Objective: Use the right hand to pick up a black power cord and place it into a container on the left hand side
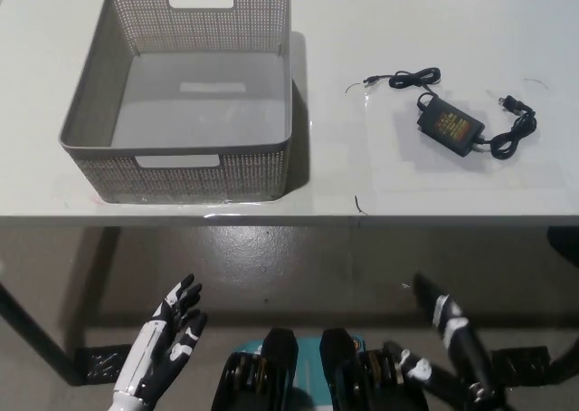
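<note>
Power cord lies on the white bench, well ahead of the right hand and a little to its right, with its black adapter brick in the middle and thin leads looping off both ends. It sits loose and flat, touching nothing else, so a reach from above should meet no obstruction; the brick looks like the firmest part to take, since the leads are limp and would likely trail.

That black right hand hangs a little above bench height, short of the bench's front edge, holding nothing; its fingers point up and forward, but how far apart they stand I cannot tell. The white left hand rests at a similar height on the other side, fingers spread and empty.

A grey perforated container stands ahead of the left hand, well apart from the cord, open-topped and with nothing in it. No pickup has begun, by the look of it; the right hand must first move forward over the edge.
</note>
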You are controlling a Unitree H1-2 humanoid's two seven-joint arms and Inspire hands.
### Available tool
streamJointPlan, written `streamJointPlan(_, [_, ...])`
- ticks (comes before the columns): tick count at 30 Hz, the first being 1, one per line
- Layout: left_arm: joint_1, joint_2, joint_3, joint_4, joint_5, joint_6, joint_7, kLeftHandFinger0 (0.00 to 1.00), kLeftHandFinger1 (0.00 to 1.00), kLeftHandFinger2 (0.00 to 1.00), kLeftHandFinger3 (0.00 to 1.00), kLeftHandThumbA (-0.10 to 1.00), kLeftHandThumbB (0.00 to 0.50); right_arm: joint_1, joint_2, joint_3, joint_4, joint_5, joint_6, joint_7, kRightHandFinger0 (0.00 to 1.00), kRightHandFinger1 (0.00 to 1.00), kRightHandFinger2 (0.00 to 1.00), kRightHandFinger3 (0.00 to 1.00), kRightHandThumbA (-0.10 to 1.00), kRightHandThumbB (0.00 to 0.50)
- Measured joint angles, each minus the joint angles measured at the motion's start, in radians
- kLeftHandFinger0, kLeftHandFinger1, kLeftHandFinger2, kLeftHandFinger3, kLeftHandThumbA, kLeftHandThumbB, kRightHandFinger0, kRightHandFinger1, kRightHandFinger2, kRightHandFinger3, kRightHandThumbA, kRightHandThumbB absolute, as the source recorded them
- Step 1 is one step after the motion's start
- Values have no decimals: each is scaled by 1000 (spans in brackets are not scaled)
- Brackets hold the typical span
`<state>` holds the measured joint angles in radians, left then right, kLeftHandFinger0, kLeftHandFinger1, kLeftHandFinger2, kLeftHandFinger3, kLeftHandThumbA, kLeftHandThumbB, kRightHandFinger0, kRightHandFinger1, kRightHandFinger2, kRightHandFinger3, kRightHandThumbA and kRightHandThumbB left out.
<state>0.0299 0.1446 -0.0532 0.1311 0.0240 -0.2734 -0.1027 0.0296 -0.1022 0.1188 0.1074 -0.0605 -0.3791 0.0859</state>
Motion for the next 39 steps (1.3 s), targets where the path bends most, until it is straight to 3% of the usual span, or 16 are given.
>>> streamJointPlan(8, [-5, 5, 0, -17, 5, -2, -4, 1000, 1000, 1000, 1000, 781, 369, 1, -48, -90, -201, -52, 4, -15, 1000, 1000, 1000, 1000, 804, 383])
streamJointPlan(14, [-1, 6, 0, -26, 13, -3, -4, 1000, 1000, 1000, 1000, 794, 363, -23, -69, -142, -241, -74, 25, -19, 1000, 1000, 1000, 1000, 771, 375])
streamJointPlan(17, [5, 6, -2, -26, 18, -4, -4, 1000, 1000, 1000, 1000, 786, 362, -69, -93, -167, -247, -86, 51, -19, 1000, 1000, 1000, 1000, 745, 398])
streamJointPlan(21, [11, 6, -3, -26, 23, -4, -5, 1000, 1000, 1000, 1000, 784, 360, -176, -137, -194, -265, -114, 125, -19, 1000, 1000, 1000, 1000, 798, 447])
streamJointPlan(33, [66, 6, -10, -28, 33, -9, -5, 1000, 1000, 1000, 1000, 816, 362, -486, -275, -119, -197, -284, 388, 30, 1000, 1000, 1000, 1000, 892, 500])
streamJointPlan(35, [67, 6, -11, -34, 33, -9, -5, 1000, 1000, 1000, 1000, 813, 365, -545, -288, -87, -156, -315, 431, 44, 1000, 1000, 1000, 1000, 785, 496])
streamJointPlan(39, [69, 6, -12, -37, 33, -12, -6, 1000, 1000, 1000, 1000, 806, 350, -633, -298, -28, -62, -360, 503, 70, 1000, 1000, 1000, 1000, 789, 500])
